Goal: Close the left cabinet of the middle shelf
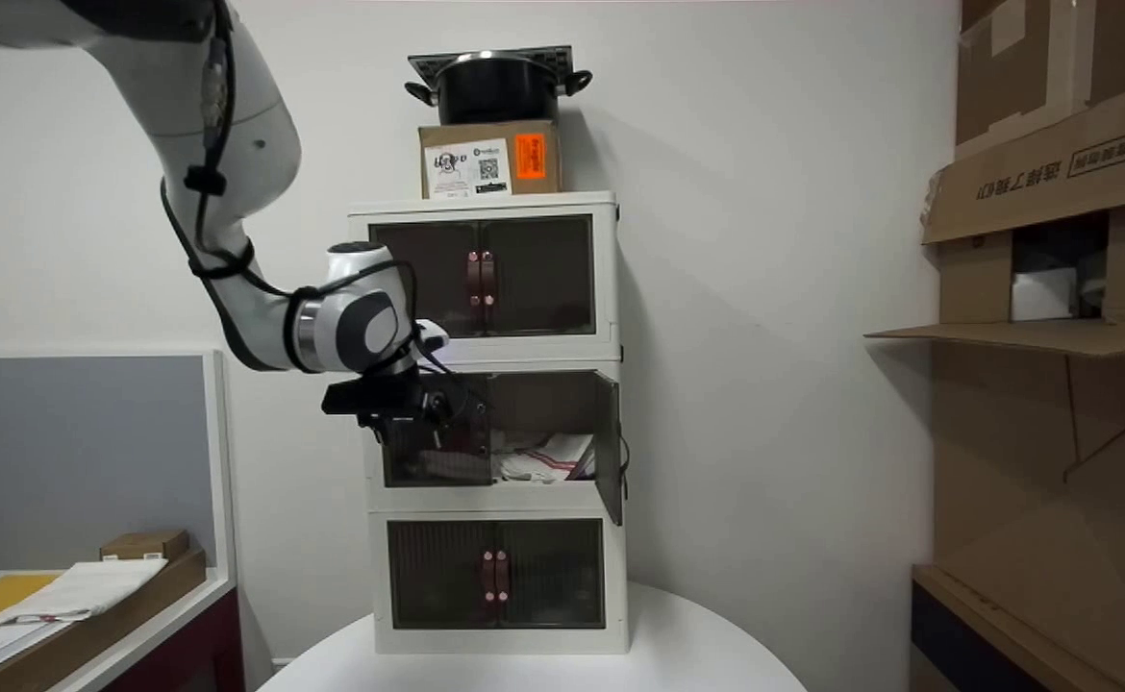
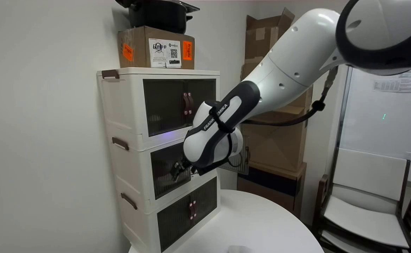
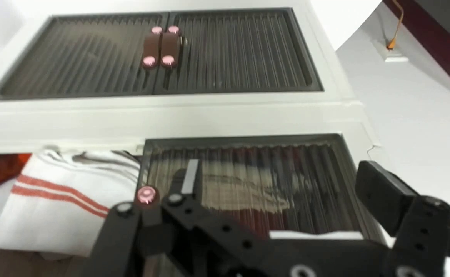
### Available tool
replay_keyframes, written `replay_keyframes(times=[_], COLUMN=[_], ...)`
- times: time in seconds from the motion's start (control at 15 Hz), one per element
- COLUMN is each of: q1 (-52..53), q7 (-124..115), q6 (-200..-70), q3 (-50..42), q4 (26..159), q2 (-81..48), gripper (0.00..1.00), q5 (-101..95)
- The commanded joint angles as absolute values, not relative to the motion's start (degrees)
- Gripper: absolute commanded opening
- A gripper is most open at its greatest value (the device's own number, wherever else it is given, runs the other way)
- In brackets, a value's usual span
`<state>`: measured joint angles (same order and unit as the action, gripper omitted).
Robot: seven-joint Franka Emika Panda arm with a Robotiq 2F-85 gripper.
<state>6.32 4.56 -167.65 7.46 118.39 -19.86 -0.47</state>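
The left cabinet door [image 1: 457,466] of the middle shelf [image 1: 553,497] is a dark ribbed panel that appears flush in its white frame. It also shows in an exterior view [image 2: 168,181] and on the right in the wrist view [image 3: 248,184], which stands upside down. My gripper [image 3: 284,186] is open and empty, its fingers spread across the front of this door; whether they touch it I cannot tell. The gripper also shows in both exterior views [image 1: 411,432] [image 2: 179,171]. It partly hides the door's handle, of which a pink rivet [image 3: 146,195] shows.
The middle shelf's right door [image 1: 609,447] stands swung outward. White cloth with red stripes [image 1: 548,459] lies inside. Shut red-handled doors [image 1: 536,274] [image 1: 551,575] front the tiers above and below. The tower stands on a round white table [image 1: 697,654]. A box [image 1: 490,159] and pot [image 1: 495,91] sit on top.
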Motion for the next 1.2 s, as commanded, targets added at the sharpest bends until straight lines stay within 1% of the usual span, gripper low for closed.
replay_keyframes(times=[0.0, 0.13, 0.2, 0.27, 0.4, 0.53, 0.67, 0.87, 0.93, 1.13], q1=[11.4, 12.6, 10.7, 9.5, 7.7, 7.3, 7.0, 5.1, 5.5, 4.8], q7=[-7.2, -16.0, -17.5, -17.3, -9.6, -2.4, -0.2, -3.5, -2.3, -2.3], q6=[-160.3, -156.1, -153.7, -151.7, -148.8, -148.9, -147.6, -144.5, -146.9, -145.6], q3=[-0.6, -3.8, -2.5, -1.3, 1.1, 1.3, 0.9, 1.0, 1.4, 1.2], q4=[129.6, 133.1, 134.6, 136.1, 139.0, 142.1, 144.4, 146.1, 144.2, 145.3], q2=[-7.4, -2.7, -0.6, 1.1, 3.8, 6.8, 9.5, 12.8, 9.1, 11.4], gripper=[1.0, 1.0, 1.0, 1.0, 1.0, 1.0, 1.0, 1.0, 1.0, 1.0], q5=[-7.4, -14.9, -16.0, -14.8, -4.2, 5.8, 9.9, 7.5, 7.9, 7.9])
